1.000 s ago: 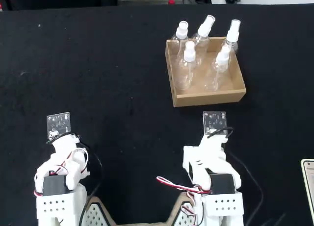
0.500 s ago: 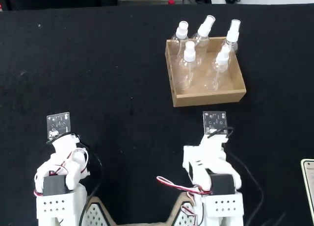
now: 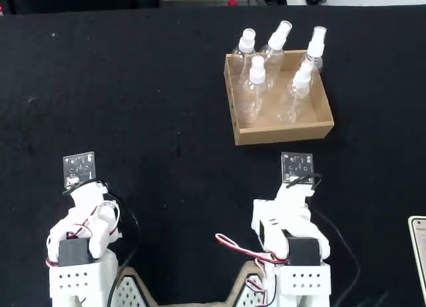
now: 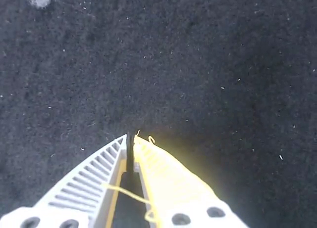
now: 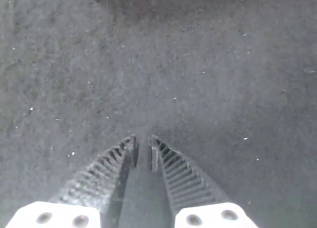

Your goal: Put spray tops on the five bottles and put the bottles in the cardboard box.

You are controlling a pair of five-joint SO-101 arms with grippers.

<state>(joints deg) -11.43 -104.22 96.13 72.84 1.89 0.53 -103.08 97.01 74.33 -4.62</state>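
On the far right part of the black table, beyond the right arm, the cardboard box holds all five bottles, each clear and capped with a white spray top; three stand along the back wall and two nearer the front. Any print on the bottles is too small to read, as are the marks on the small square board above the left arm. The left gripper is closed tip to tip over bare cloth, holding nothing. The right gripper is drawn in to a thin slit, also holding nothing.
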